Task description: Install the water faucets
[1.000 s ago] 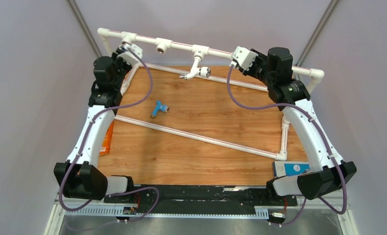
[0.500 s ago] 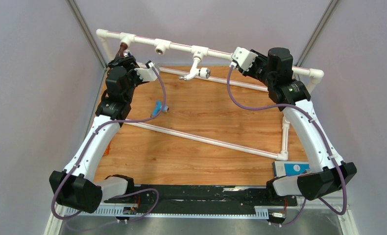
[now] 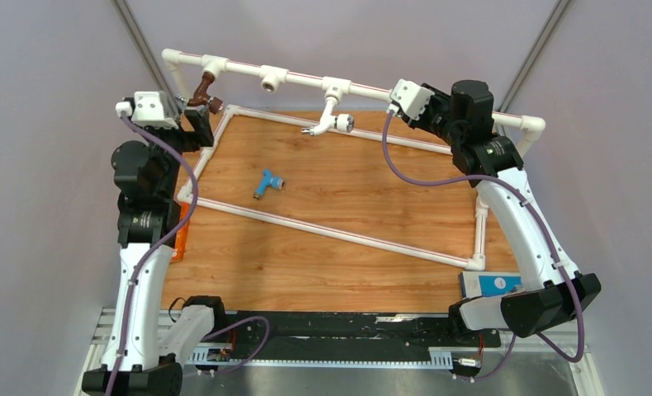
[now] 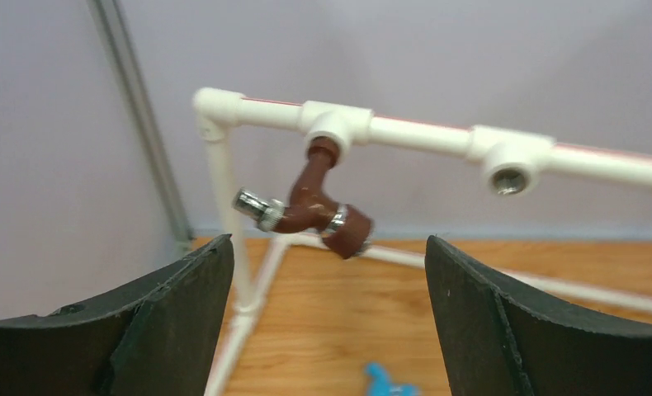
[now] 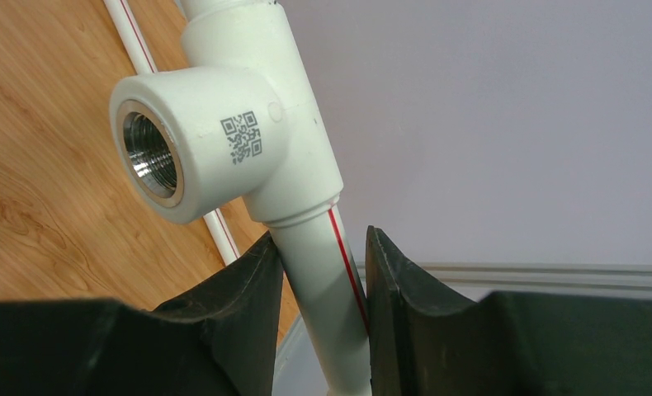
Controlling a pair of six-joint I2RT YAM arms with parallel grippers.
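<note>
Dark brown faucet (image 3: pixel 205 91): upper left of the top view, its end seated in the leftmost tee of the pipe frame (image 3: pixel 471 109), body hanging down at a slant. In the left wrist view it sits centre frame (image 4: pixel 313 206), metal tip to the left, handle to the right.
White faucet (image 3: pixel 331 120): hangs from the third tee, upper centre.
Light blue faucet (image 3: pixel 266 183): lies loose on the wooden board (image 3: pixel 347 214), centre-left, apart from the frame.
Empty tee socket (image 3: pixel 271 80): between the brown and white faucets, metal thread bare.
Left gripper (image 4: pixel 327 247): fingers spread wide with nothing between them, just short of the brown faucet, not touching it.
Right gripper (image 5: pixel 323 264): pressed onto the top rail of the pipe frame, upper right of the top view, pinching the pipe just below a tee with a printed code.
Board edges: orange item (image 3: pixel 180 239) at the left, blue box (image 3: pixel 492 285) at lower right.
</note>
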